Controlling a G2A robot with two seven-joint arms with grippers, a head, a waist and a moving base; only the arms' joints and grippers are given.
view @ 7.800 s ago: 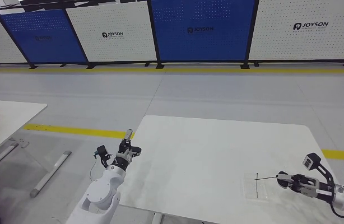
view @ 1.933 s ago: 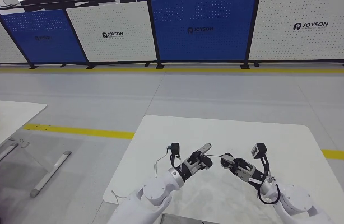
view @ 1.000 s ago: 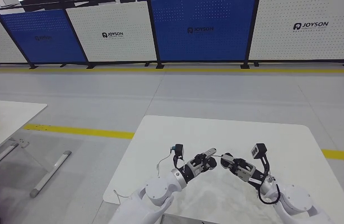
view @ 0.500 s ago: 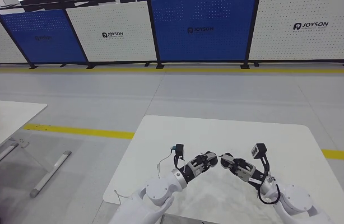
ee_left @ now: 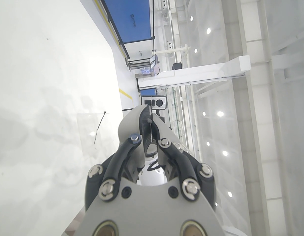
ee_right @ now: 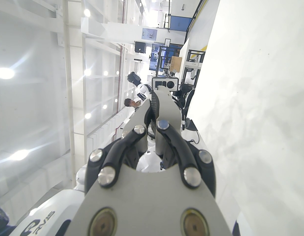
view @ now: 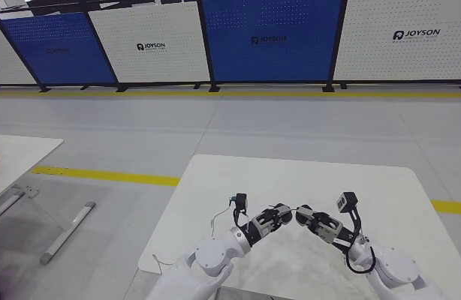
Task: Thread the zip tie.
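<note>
Over the middle of the white table point(view: 238, 180) my two grippers meet tip to tip. The left gripper point(view: 281, 213) comes in from the left and the right gripper point(view: 300, 215) from the right. In the left wrist view my left gripper point(ee_left: 148, 114) is shut, with a small black piece of the zip tie point(ee_left: 148, 120) pinched between its pads. The right gripper point(ee_right: 153, 104) is also shut in its own view, and the tie between its fingers is too thin to make out. Just beyond each gripper sits the other arm's wrist camera point(ee_right: 165, 83).
A second black zip tie point(ee_left: 99, 125) lies flat on a clear sheet point(ee_left: 86, 124) on the table, off to the right arm's side. Blue and white panel walls point(view: 268, 37) stand far behind, across a floor with a yellow line.
The left gripper has closed in on the right gripper's tip, and its raised open finger has come down shut. The right arm has risen a little and moved in to the middle.
</note>
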